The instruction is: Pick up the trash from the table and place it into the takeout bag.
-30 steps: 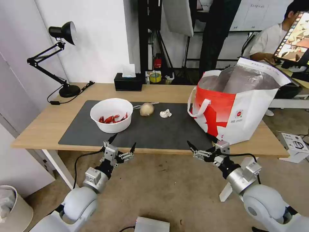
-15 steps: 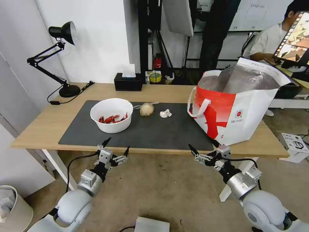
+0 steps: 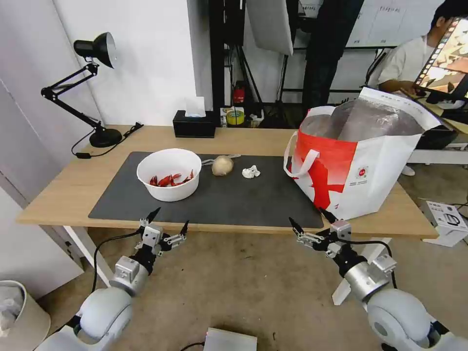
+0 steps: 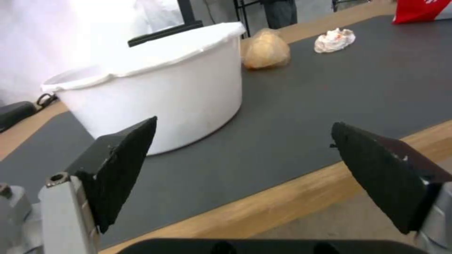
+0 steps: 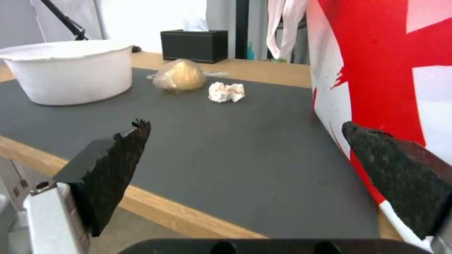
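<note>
With both the left gripper (image 3: pixel 169 221) and right gripper (image 3: pixel 308 220) spread empty before the table (image 3: pixel 58 192), a clumsy grab could tip the bowl (image 3: pixel 169 174), spilling shells.

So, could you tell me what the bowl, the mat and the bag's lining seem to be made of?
Bowl: probably thin white plastic or coated paper, smooth with a slightly wavy rim. Mat: dark grey, matte, flat, possibly felt or leatherette. Bag lining: crinkled, shiny silver foil.
</note>
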Robot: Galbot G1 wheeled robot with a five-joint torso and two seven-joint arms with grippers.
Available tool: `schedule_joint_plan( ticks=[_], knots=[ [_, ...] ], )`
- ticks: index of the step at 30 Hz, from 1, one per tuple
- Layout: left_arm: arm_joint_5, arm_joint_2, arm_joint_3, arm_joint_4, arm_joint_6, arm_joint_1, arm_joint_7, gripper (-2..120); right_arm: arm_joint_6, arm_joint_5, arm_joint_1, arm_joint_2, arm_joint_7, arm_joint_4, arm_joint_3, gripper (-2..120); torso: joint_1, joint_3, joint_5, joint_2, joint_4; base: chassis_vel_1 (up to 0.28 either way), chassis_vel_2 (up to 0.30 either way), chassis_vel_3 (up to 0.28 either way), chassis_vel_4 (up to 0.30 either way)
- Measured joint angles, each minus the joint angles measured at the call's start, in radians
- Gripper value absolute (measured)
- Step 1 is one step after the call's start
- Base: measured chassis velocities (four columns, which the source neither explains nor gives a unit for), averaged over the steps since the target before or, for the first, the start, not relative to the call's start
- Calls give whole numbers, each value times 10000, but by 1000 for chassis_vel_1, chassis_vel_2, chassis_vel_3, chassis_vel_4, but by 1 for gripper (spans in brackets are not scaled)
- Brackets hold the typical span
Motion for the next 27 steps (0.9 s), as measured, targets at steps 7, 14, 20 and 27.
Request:
schedule_joint_plan(
  ticks=[7, 14, 20, 27],
  knots=[
    [-52, 14, -110, -18, -29, 49, -6, 100, -10, 234, 486, 35, 53, -52, -482, 100, 0, 0, -1, 0, -2, 0, 0, 0, 0],
    [-50, -53, -185, -69, -33, 141, -17, 100, -668, 866, 3770, 169, 235, -761, -2989, 100, 0, 1, -1, 0, 1, 0, 0, 0, 0],
    [-35, -116, -464, -211, -35, 374, -41, 100, -1654, 1544, 6732, 652, 855, -1970, -5156, 100, 1, 2, -1, -1, 0, 0, 0, 0, 0],
    [12, -209, -732, -338, -39, 664, -47, 100, -3057, 1701, 8813, 1874, 2510, -3156, -6521, 100, 1, 2, -1, -1, 3, 0, 0, 0, 0]
  ],
)
